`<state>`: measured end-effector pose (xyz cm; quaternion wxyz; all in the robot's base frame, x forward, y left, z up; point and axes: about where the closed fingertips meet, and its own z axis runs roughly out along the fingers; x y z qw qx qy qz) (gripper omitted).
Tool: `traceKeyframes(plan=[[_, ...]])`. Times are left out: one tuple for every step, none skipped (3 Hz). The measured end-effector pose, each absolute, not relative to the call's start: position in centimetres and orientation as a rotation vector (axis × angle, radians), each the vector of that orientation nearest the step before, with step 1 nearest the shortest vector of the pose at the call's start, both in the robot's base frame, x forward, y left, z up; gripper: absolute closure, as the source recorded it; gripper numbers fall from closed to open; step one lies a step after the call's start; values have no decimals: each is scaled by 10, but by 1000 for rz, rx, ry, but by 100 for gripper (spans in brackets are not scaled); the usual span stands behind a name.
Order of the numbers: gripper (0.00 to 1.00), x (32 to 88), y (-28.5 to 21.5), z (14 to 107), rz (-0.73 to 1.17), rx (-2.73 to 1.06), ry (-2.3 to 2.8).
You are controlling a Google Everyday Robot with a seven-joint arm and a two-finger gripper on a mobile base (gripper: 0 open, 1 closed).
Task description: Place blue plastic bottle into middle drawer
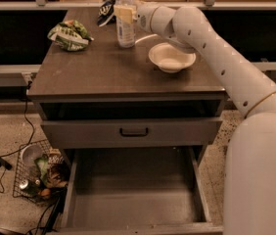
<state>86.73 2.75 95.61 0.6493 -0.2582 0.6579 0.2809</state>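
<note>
The blue plastic bottle (125, 21) stands upright at the back of the brown table top, clear with a white cap and a pale label. My gripper (137, 14) is at the bottle's right side, up against it at label height. The white arm reaches in from the lower right over the bowl. The middle drawer (133, 195) is pulled out wide open below the table, with a bare grey floor and nothing in it. It is well below and in front of the bottle.
A white bowl (171, 58) sits right of the bottle under the arm. A green snack bag (69, 35) lies at the back left, and a dark blue-and-white bag (106, 11) behind the bottle. A shallower drawer front with a dark handle (133, 131) is above the open drawer. A wire basket (37, 175) is on the floor left.
</note>
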Motion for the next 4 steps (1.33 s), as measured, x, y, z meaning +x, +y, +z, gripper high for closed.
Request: traceKeyframes(plan=[[100,867,21,975,606,-593,1515],[100,859,7,1014,568,-626,1505],[100,839,-8,1038,553,-638,1473],[100,794,-18,1065,535,-657,1406]])
